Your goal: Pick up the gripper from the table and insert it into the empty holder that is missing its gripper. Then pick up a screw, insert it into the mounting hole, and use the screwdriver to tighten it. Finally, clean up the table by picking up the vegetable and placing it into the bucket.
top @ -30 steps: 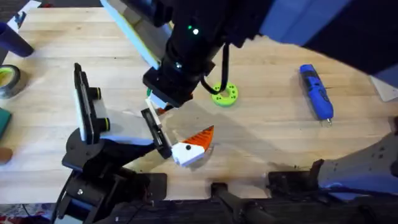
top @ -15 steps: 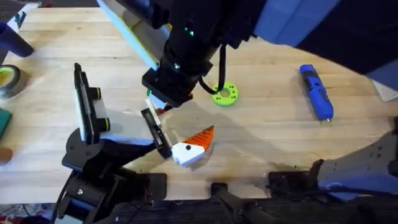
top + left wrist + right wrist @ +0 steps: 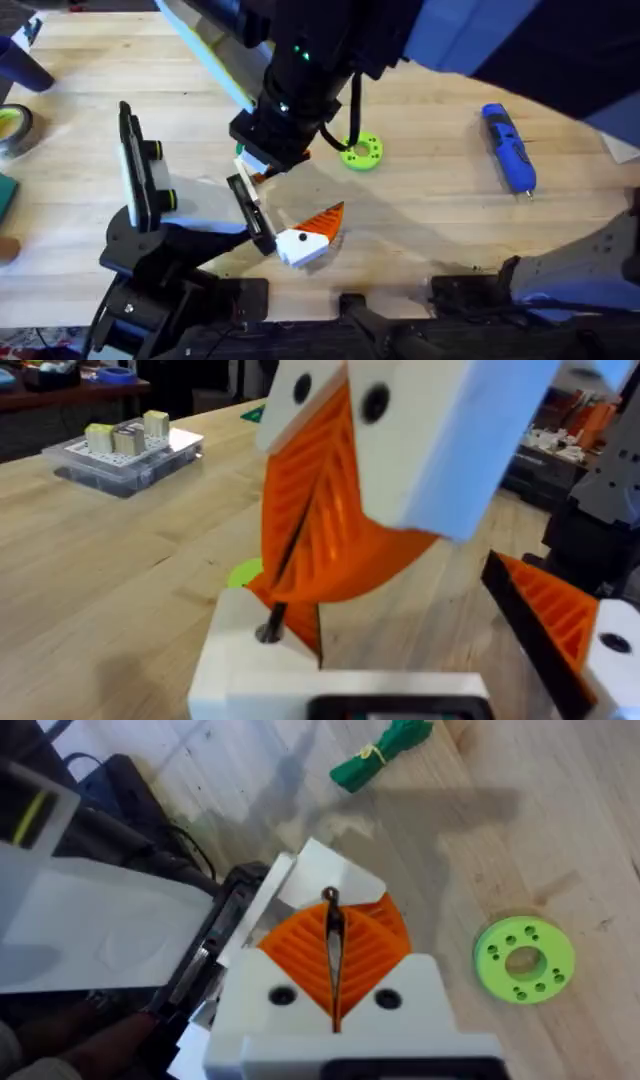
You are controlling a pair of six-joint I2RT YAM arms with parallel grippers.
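Right gripper (image 3: pixel 333 982) pads together, clamped on a screw (image 3: pixel 331 915) above the holder (image 3: pixel 252 213); arm hides the contact overhead. Left gripper's state: cannot tell; screwdriver (image 3: pixel 509 147) lies apart.

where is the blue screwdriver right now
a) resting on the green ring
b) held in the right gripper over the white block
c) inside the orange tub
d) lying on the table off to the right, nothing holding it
d) In the overhead view the blue screwdriver lies flat on the wooden table at the right, well apart from the green ring, with no gripper touching it.
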